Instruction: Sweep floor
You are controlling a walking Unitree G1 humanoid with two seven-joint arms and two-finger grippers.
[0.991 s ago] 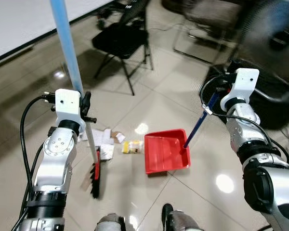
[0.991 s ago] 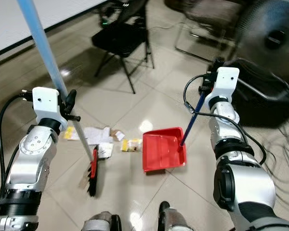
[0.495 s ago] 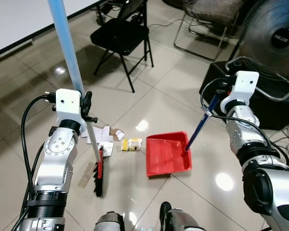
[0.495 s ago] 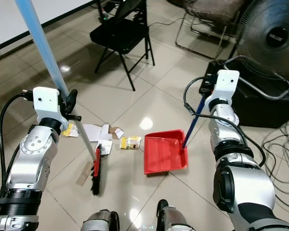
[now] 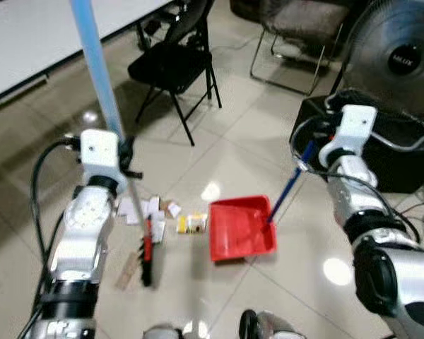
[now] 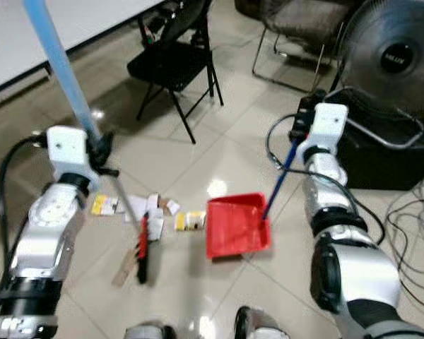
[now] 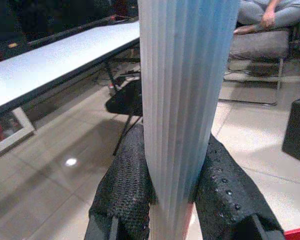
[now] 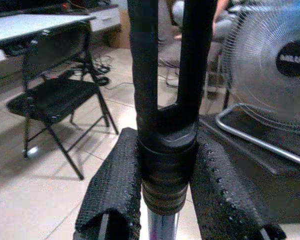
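brush head (image 5: 146, 252) seemingly nearer scraps (image 5: 143, 210)

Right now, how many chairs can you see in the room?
2: a black folding chair beyond the litter, on the robot's left, and a grey-cushioned metal-framed chair further back towards its right, beside the fan. Others may be out of frame.

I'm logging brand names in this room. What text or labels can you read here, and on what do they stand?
Fan hub badge: white lettering on black, too blurred to read.
Yellow packet among the floor litter: print too small to read.
No other text shows.
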